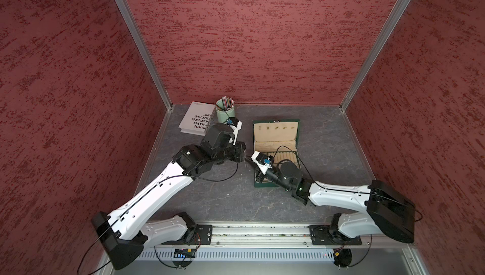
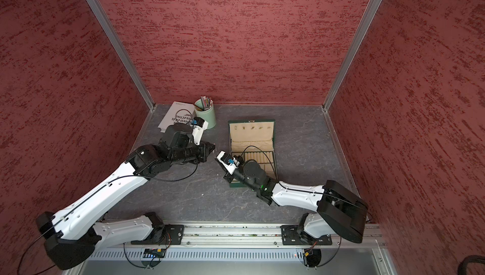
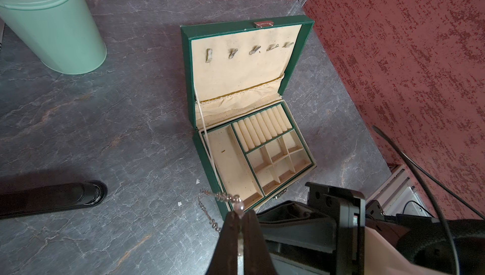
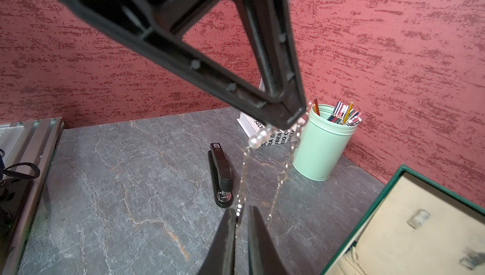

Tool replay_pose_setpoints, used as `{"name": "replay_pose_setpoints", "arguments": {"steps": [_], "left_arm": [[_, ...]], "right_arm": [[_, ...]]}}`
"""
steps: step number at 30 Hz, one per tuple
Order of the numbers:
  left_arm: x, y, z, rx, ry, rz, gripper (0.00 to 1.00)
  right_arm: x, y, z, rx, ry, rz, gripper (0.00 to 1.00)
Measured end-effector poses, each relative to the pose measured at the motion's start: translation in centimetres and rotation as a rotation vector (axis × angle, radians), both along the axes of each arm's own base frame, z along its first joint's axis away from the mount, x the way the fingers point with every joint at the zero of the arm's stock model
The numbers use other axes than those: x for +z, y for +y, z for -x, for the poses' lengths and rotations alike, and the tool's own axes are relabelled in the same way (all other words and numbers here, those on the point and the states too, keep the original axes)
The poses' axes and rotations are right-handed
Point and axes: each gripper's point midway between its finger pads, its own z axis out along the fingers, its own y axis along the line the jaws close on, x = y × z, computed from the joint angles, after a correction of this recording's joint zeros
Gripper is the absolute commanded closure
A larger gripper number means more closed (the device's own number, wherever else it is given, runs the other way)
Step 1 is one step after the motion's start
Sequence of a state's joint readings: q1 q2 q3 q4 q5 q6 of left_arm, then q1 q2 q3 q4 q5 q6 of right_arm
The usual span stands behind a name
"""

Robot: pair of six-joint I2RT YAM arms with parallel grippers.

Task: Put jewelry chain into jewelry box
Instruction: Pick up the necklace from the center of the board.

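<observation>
Thin silvery link chain [image 4: 244, 174] held off grey marbled worktop [image 4: 131, 181], just beside open dark green hinged jewelry box [image 3: 189, 58]. Left gripper [image 3: 239, 214]: jaws clamped on chain. Two strands run lengthwise toward right gripper [image 4: 242, 212]: jaws narrowly parted, one strand between, grip unconfirmed. Box nearer right arm.

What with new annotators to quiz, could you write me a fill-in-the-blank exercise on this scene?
1. The left gripper pinches the jewelry chain, which hangs from it in ____ strands.
2. The jewelry box stands with its lid ____.
3. The pencils stand in a mint-green ____.
4. Lying flat on the table is a black ____.
Missing words: two; open; cup; stapler.
</observation>
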State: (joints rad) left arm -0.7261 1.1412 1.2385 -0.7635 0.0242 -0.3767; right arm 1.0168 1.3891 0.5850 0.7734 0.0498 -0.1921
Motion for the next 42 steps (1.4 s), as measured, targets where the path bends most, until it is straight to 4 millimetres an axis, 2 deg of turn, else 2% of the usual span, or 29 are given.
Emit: {"name": "replay_pose_setpoints", "arguments": {"steps": [5,17,24,30,31,34,37,39,42], "left_arm": [[0.0,-0.1,0.1,-0.005,0.0,0.0,1.0],[0.0,-0.2,0.2,-0.006,-0.002,-0.002,1.0],[0.0,-0.2,0.2,-0.006,-0.002,-0.001,1.0],[0.0,-0.3,0.3,-0.011,-0.002,-0.001,1.0],[0.0,-0.3,0.3,-0.011,-0.002,-0.001,0.95],[0.0,-0.3,0.3,-0.005,0.002,0.004,0.71],[0.0,-0.3,0.3,-0.004,0.003,0.005,0.4],[0.1,-0.3,0.3,-0.003,0.005,0.008,0.28],[0.1,-0.4,0.3,-0.005,0.004,0.012,0.18]], "right_arm": [[0.0,0.0,0.0,0.002,0.0,0.001,1.0],[0.0,0.0,0.1,0.005,0.004,0.004,1.0],[1.2,-0.6,0.5,0.004,0.001,-0.025,1.0],[0.9,-0.6,0.5,0.002,0.017,-0.018,1.0],[0.9,-0.7,0.5,0.0,0.021,-0.017,1.0],[1.2,-1.2,0.7,-0.004,0.024,-0.019,1.0],[1.9,-1.9,1.1,-0.01,0.025,-0.026,1.0],[2.6,-2.5,1.2,-0.017,0.023,-0.035,1.0],[3.3,-3.2,1.4,-0.031,0.023,-0.042,1.0]]}}
